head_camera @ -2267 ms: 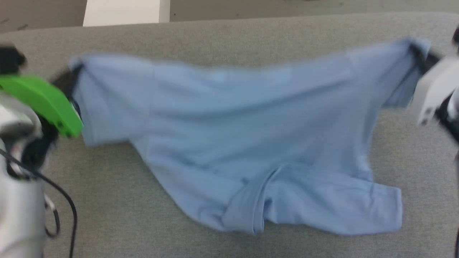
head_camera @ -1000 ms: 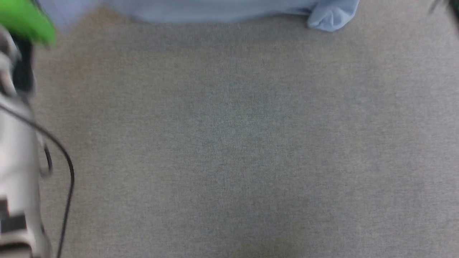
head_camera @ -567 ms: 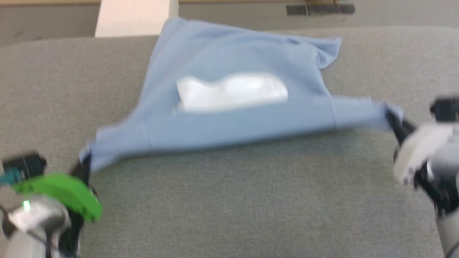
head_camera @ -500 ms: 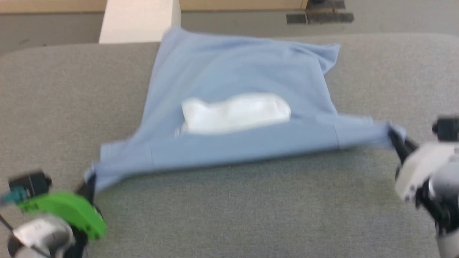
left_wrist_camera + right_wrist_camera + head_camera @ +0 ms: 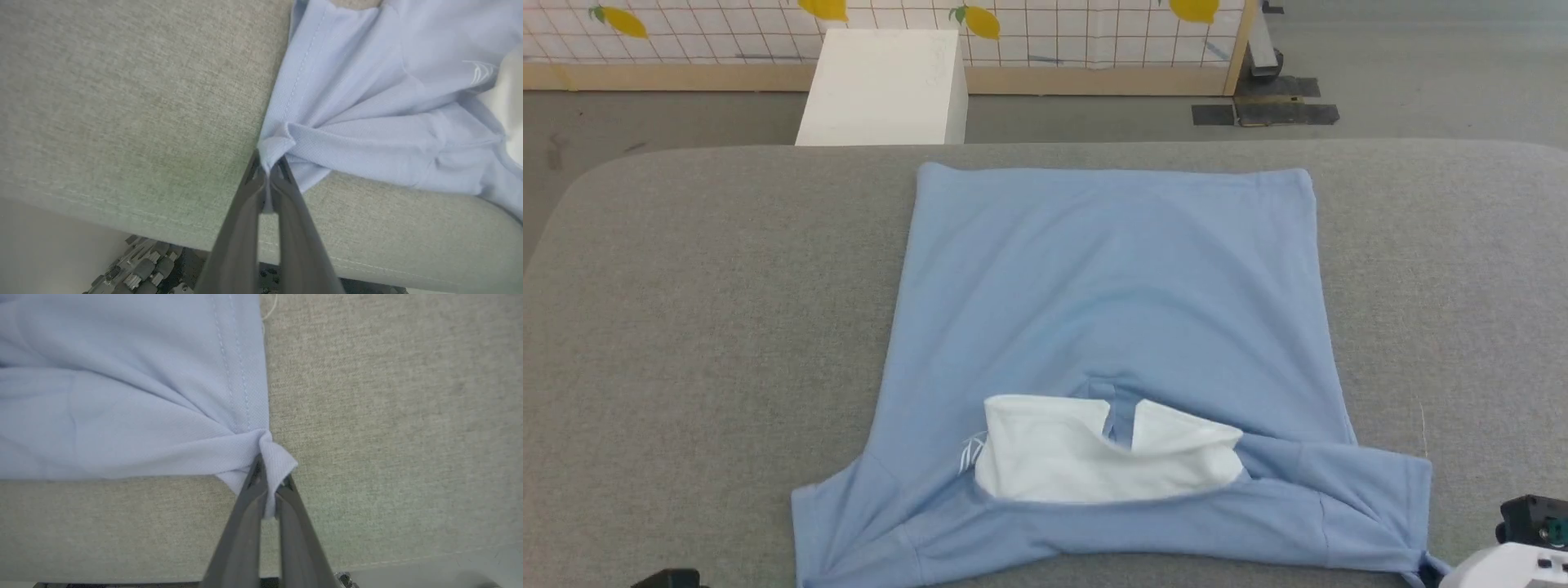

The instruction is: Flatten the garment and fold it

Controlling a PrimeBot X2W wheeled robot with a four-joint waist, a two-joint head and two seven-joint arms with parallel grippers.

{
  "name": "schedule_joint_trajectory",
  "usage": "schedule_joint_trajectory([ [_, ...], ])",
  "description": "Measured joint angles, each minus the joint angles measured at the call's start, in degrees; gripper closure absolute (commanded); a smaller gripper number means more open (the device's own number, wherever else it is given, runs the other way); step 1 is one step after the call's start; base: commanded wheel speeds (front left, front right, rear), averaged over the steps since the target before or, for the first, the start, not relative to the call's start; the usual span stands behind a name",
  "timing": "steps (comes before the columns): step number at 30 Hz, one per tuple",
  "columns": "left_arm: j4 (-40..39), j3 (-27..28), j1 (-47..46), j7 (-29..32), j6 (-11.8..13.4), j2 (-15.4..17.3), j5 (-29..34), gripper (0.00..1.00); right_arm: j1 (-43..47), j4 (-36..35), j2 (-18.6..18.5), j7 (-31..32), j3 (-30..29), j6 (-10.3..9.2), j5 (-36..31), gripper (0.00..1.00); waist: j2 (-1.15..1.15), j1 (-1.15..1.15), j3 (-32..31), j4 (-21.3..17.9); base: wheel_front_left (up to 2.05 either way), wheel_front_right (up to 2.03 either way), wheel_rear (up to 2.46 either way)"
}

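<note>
The shirt (image 5: 1111, 286) is lying flat down the middle of the table (image 5: 703, 327), taking up most of the strip from the far edge to the near edge. Bare grey surface is stretching wide on either side of it, giving open passage left and right. The left gripper (image 5: 267, 171) and right gripper (image 5: 269, 473) are sitting at the near edge, each pinching a sleeve tip. Beyond the far edge, left of centre, a white box (image 5: 882, 86) is standing on the floor, with a fence (image 5: 1054, 33) running behind it.
</note>
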Motion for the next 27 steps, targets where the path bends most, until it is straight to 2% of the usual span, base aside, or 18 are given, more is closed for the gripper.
schedule_joint_trajectory([
  [2, 0.21, -0.05, 0.41, -0.1, 0.0, -0.14, -0.01, 1.0, 0.16, 0.59, 0.03, -0.31, -0.02, 0.0, 0.0, 1.0, 0.0, 0.0, 0.02, 0.02, 0.0, 0.0, 0.0],
  [3, 0.23, -0.14, 0.41, -0.47, 0.0, -0.29, -0.01, 1.0, 0.16, 1.23, 0.02, -1.09, 0.11, 0.0, 0.43, 0.96, 0.0, 0.0, 0.05, 0.05, 0.0, 0.0, 0.0],
  [5, 0.22, -0.2, 0.38, -1.43, -0.1, -0.69, -0.03, 1.0, 0.16, 1.98, 0.0, -2.86, 0.48, 0.0, 1.04, 0.39, 0.0, 0.0, 0.05, 0.2, 0.0, 0.0, 0.0],
  [6, 0.22, -0.24, 0.36, -1.96, -0.29, -0.93, -0.03, 1.0, 0.15, 2.04, -0.02, -4.08, 0.67, 0.0, 1.21, 0.0, 0.0, 0.0, 0.02, 0.32, 0.0, 0.0, 0.0],
  [12, 0.15, -0.53, 0.12, -3.57, -1.02, -1.44, -0.19, 1.0, -0.66, -0.43, 0.19, -14.03, -0.99, 0.0, 1.97, 0.0, 0.0, 0.0, -0.35, 0.93, 0.0, 0.0, 0.0],
  [19, -0.82, -1.74, -0.92, -4.14, -1.57, -1.58, -0.15, 1.0, -11.48, -2.45, 0.0, -25.82, -1.85, -0.01, 0.24, 0.0, 0.0, 0.0, 0.33, 2.16, 0.0, 0.0, 0.0],
  [23, -1.7, -2.59, -2.46, -4.63, -2.09, -1.8, -0.04, 1.0, -21.21, 2.2, -2.2, -29.74, -1.42, -0.01, -0.27, 0.0, 0.0, 0.0, 1.78, 3.22, 0.0, 0.0, 0.0],
  [27, -2.75, -3.68, -4.66, -5.32, -2.59, -2.24, 0.03, 1.0, -32.42, 10.18, -6.01, -29.96, -1.82, 0.0, -0.13, 0.0, 0.0, 0.0, 4.42, 4.48, 0.0, 0.0, 0.0],
])
